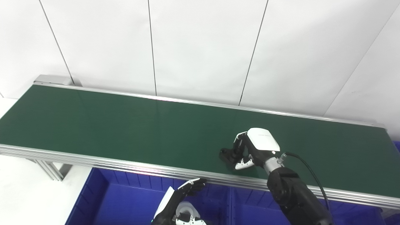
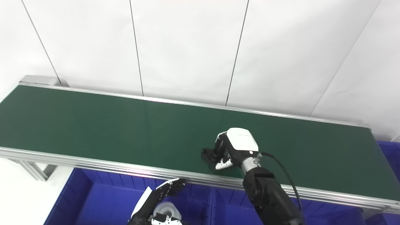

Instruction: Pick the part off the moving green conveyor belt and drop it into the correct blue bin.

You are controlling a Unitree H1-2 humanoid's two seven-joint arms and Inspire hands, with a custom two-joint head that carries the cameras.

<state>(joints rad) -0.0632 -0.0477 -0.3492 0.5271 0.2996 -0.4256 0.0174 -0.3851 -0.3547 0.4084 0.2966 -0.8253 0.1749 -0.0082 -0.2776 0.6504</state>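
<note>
Fingers [image 1: 239,149] of the right hand [image 1: 254,147] curl narrowly down onto a small dark part [image 1: 225,154] lying on the green belt [image 1: 125,125] near its front rail; whether they have closed firmly on it cannot be told. Left hand [image 1: 182,192] waits below the belt with fingers extended and apart, holding nothing.

Progress, as judged: the pick is underway and not confirmed; lifting and dropping remain.

Blue bins [image 1: 125,200] sit under the front rail, split by a divider. A white roll-like item [image 2: 167,209] lies in the left compartment beside the left hand. Other contents are not visible.
</note>
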